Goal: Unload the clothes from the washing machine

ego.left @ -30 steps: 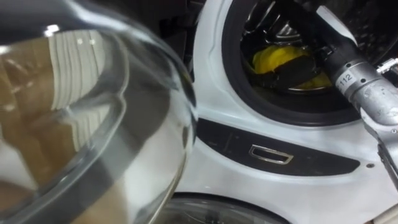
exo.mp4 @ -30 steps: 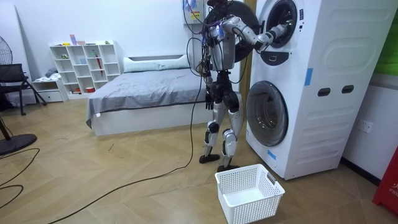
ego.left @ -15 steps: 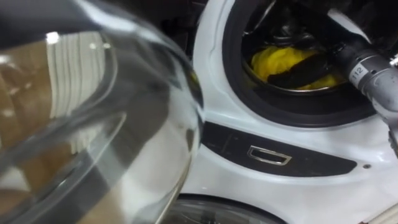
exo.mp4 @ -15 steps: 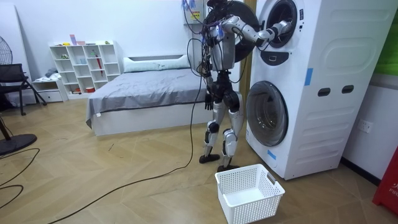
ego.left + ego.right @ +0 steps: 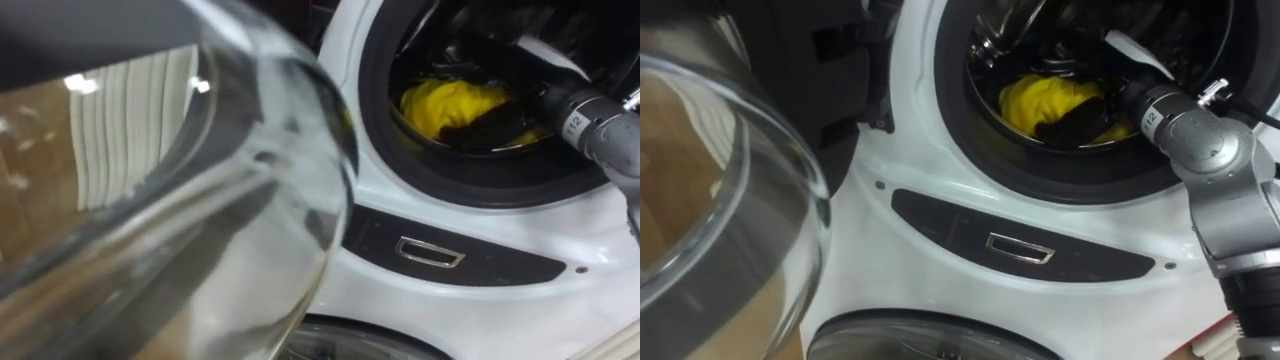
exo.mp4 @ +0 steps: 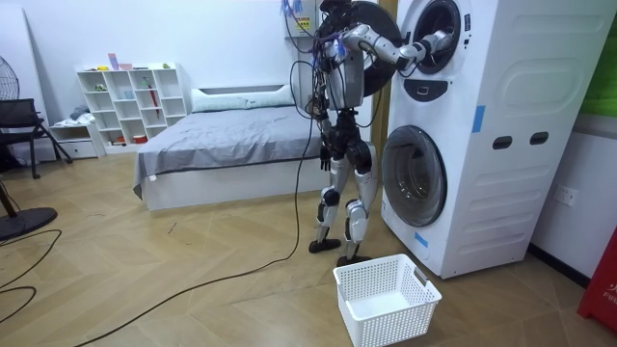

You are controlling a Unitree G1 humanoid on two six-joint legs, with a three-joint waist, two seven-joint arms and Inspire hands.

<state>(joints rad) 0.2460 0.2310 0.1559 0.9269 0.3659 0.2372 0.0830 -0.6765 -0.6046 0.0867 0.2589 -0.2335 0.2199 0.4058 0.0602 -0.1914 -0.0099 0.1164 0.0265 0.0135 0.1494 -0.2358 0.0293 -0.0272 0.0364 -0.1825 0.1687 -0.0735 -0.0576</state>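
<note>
A yellow cloth (image 5: 440, 100) (image 5: 1030, 98) lies in the drum of the upper washing machine (image 6: 482, 58). My right hand (image 5: 490, 125) (image 5: 1070, 122) is dark and reaches in through the round opening from the right, resting on the yellow cloth. Its fingers are sunk against the cloth, so their grip is hidden. The grey forearm (image 5: 1190, 135) crosses the black door seal (image 5: 470, 190). In the room view I stand upright right in front of the stacked machines with that arm raised into the drum.
The open glass door (image 5: 150, 200) (image 5: 720, 200) bulges close at my left. Below the opening runs a dark panel with a chrome handle (image 5: 430, 250). A white laundry basket (image 6: 386, 299) stands on the floor by the lower machine (image 6: 415, 173). A bed (image 6: 222, 145) is behind me.
My right hand has gone deeper into the drum onto the yellow cloth, and the forearm has drawn up and to the right. The view has shifted a little.
</note>
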